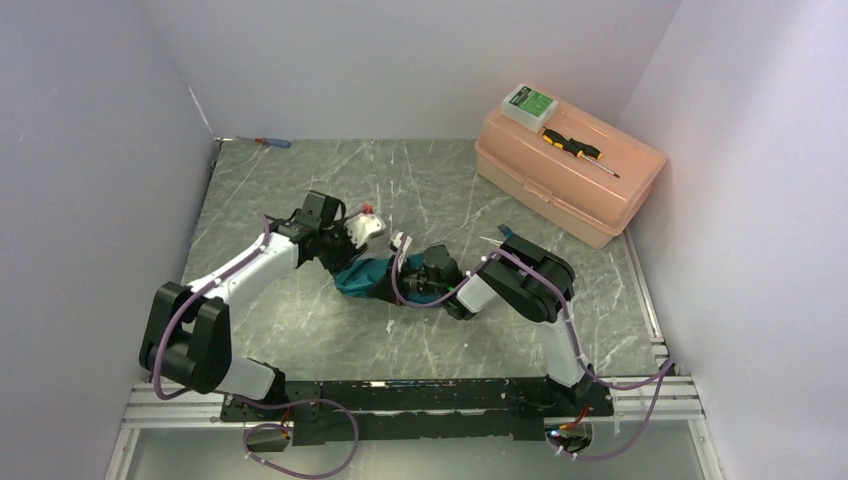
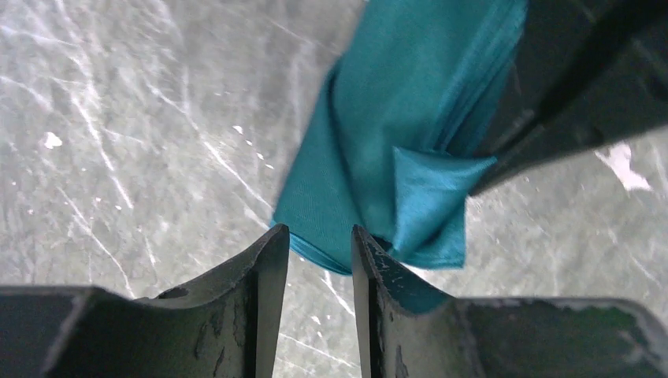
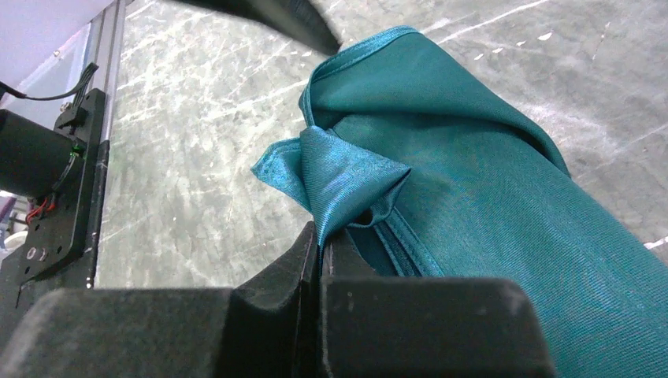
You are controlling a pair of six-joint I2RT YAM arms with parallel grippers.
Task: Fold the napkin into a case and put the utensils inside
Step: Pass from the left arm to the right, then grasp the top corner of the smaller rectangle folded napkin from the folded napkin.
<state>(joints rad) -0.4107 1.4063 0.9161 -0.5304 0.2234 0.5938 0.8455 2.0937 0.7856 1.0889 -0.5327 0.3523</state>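
Center frame, the right gripper (image 3: 319, 236) is pinching a folded corner of the napkin (image 3: 488, 181); the left gripper (image 2: 319, 240) is hovering part-open at its edge, gripping nothing.

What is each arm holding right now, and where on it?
The right gripper pinches the napkin by a folded corner. The left gripper holds nothing; its jaws stand apart.

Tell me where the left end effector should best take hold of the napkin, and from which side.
Take the napkin at its rounded folded edge, right ahead of the open left end effector, coming straight forward, low over the table. That edge lies free and layered, likely easy to pinch; the right end effector pinches the small folded corner beside it.
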